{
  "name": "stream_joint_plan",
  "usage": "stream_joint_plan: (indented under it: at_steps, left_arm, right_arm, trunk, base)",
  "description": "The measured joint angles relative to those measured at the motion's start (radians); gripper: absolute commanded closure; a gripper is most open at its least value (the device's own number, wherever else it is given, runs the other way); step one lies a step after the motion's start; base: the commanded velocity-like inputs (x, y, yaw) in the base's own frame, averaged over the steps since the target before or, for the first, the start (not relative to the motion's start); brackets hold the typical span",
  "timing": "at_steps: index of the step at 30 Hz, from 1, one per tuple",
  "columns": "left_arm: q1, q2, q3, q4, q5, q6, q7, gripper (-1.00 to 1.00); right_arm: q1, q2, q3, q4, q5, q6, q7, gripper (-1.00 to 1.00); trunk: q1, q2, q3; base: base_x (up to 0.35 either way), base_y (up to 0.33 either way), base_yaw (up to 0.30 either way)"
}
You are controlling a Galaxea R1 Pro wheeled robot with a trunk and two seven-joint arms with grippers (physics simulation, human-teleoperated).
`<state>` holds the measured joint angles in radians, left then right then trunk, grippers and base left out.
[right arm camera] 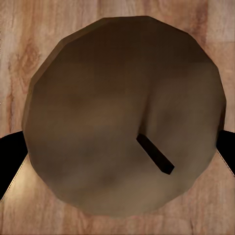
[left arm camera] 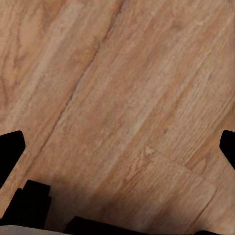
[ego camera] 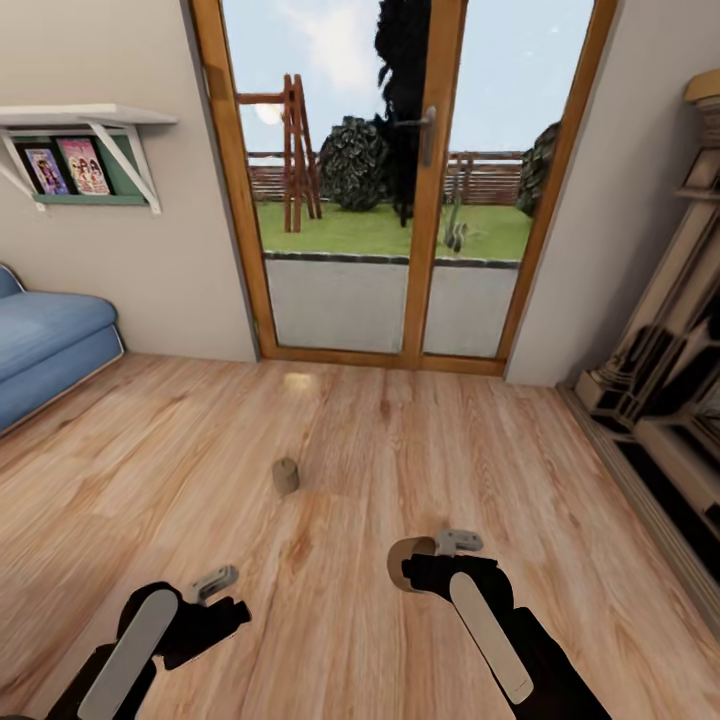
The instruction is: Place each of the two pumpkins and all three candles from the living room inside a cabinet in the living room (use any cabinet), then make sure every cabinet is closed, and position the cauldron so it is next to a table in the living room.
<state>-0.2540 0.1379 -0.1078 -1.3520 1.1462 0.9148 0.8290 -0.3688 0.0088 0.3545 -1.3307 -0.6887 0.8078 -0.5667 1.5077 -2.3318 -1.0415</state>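
The right arm's black fingers (right arm camera: 10,156) are hiding most of a stubby beige-grey candle (ego camera: 400,560); the blue sofa (ego camera: 45,345) is running off the edge.

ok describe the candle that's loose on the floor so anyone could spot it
Start at the wood-framed glass doors and come toward the robot across the plank floor. The candle is the short beige-grey stub standing alone there, unlike the candle in the right gripper.

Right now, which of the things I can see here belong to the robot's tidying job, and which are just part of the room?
Part of the job:
- candle in the right gripper, wick end facing the wrist camera
- candle on the floor, standing apart ahead

Just part of the room:
- blue sofa
- wall shelf with books
- glass doors
- fireplace
- left gripper, empty over the planks
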Motion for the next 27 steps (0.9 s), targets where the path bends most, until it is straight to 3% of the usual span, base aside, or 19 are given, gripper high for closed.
stream_joint_plan:
  at_steps: [3, 7, 22, 25, 27]
  left_arm:
    - [0.0, -0.002, 0.002, 0.0, -0.061, -0.007, 0.001, -1.0]
    - [0.0, -0.004, 0.002, 0.0, -0.09, -0.015, 0.001, -1.0]
    - [0.0, -0.004, 0.001, 0.0, -0.096, -0.016, 0.001, -1.0]
    - [0.0, -0.004, 0.001, 0.0, -0.096, -0.016, 0.001, -1.0]
    - [0.0, -0.004, 0.001, 0.0, -0.096, -0.016, 0.001, -1.0]
  right_arm:
    - [0.0, -0.001, 0.0, 0.0, 0.001, 0.0, 0.0, 1.0]
    - [0.0, -0.001, 0.0, 0.0, 0.002, 0.0, 0.0, 1.0]
    - [0.0, -0.005, -0.002, -0.019, -0.001, 0.001, 0.003, 1.0]
    - [0.007, -0.01, -0.002, -0.097, -0.008, 0.008, 0.004, 1.0]
    - [0.045, -0.01, -0.002, -0.172, -0.013, 0.025, 0.006, 1.0]
  trunk:
    - [0.0, 0.0, 0.0]
    - [0.0, 0.0, 0.0]
    - [0.0, 0.0, 0.0]
    - [0.0, 0.0, 0.0]
    - [0.0, 0.0, 0.0]
  base:
    - [0.346, 0.0, 0.0]
    - [0.346, 0.0, 0.0]
    - [0.346, 0.0, 0.0]
    - [0.346, 0.0, 0.0]
    - [0.346, 0.0, 0.0]
